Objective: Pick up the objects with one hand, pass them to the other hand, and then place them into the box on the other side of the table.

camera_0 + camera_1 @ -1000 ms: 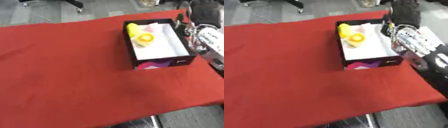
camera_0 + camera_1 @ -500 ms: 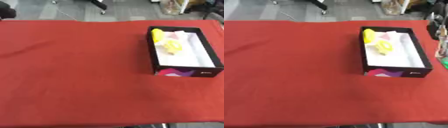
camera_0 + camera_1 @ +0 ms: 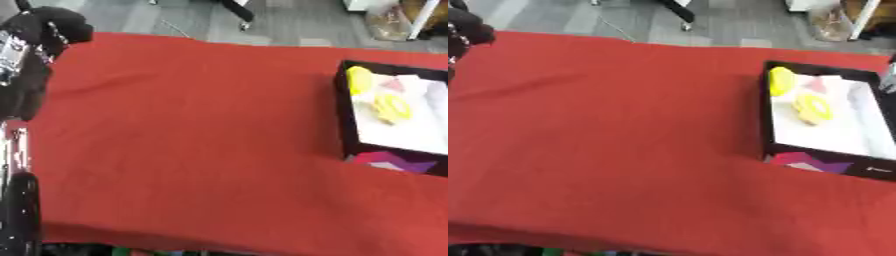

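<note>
Now the box [image 3: 826, 127] sits at the bench's [image 3: 192, 140] right edge, yellow things [image 3: 811, 106] already inside; the left hand [image 3: 39, 35] hangs over the far left corner, fingers unreadable; no loose object shows, so a blind reach could snag the cloth.

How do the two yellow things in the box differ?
The upper yellow object is solid, plain yellow and lies against the box's left wall at the far corner. The lower yellow object looks ring-like, with a paler middle, and lies nearer the centre on the white floor. Both are yellow, similar in size, and lie inside the box.
</note>
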Controlling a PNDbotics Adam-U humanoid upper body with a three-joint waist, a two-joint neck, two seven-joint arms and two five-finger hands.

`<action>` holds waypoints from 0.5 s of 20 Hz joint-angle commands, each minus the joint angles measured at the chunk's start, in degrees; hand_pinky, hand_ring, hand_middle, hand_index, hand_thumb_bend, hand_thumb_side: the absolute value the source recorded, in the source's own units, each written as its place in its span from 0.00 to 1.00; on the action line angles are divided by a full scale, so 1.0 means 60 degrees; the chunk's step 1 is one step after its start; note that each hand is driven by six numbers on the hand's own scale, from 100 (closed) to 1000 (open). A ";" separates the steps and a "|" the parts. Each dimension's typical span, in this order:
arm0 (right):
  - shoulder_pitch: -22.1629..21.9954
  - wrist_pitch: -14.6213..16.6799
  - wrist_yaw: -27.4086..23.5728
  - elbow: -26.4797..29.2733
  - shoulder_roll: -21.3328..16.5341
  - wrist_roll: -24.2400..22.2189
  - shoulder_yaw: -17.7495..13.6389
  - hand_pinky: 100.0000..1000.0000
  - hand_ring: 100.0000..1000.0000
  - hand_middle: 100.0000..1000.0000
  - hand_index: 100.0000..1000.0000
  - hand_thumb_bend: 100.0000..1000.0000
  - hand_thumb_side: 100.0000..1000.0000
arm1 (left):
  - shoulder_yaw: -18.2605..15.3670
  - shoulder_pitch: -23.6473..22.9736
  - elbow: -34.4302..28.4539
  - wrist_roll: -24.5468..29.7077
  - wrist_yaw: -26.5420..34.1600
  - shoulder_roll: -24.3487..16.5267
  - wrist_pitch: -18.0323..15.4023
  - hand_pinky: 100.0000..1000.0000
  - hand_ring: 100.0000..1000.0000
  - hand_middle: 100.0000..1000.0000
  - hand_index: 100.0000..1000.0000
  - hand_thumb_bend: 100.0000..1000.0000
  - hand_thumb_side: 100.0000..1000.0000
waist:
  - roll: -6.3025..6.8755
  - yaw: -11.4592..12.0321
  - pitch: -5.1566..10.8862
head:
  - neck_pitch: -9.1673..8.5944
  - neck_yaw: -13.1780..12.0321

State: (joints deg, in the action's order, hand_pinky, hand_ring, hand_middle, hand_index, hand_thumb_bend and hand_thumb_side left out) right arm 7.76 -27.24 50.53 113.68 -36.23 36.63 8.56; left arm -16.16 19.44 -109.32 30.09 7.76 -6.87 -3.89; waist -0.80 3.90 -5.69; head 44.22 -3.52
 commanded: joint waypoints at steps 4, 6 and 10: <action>-0.0603 -0.0481 0.0418 0.0151 0.0296 0.1550 0.0259 0.53 0.81 0.74 0.95 0.00 0.07 | -0.0265 -0.0161 -0.0087 -0.0433 0.0068 -0.0125 0.0151 0.76 0.67 0.60 0.67 0.00 0.71 | 0.0042 -0.0034 0.0247 | -0.0017 -0.0194; -0.0854 -0.0574 0.0509 0.0151 0.0382 0.1750 0.0264 0.52 0.81 0.74 0.95 0.00 0.08 | -0.0416 -0.0286 -0.0007 -0.0671 0.0026 -0.0183 0.0185 0.75 0.66 0.59 0.67 0.00 0.71 | 0.0057 -0.0021 0.0315 | -0.0017 -0.0219; -0.1353 -0.0881 0.0498 0.0151 0.0371 0.2043 0.0230 0.51 0.81 0.73 0.96 0.00 0.09 | -0.0670 -0.0379 0.0169 -0.1149 -0.0107 -0.0387 0.0211 0.75 0.65 0.58 0.66 0.00 0.70 | 0.0089 -0.0019 0.0448 | -0.0017 -0.0229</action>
State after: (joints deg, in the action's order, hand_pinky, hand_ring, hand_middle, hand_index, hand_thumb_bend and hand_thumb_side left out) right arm -0.59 -23.87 53.22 113.68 -33.11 40.00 10.35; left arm -19.49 16.66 -107.94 24.13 7.40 -7.59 -2.63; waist -0.39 3.83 -3.82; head 44.22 -4.76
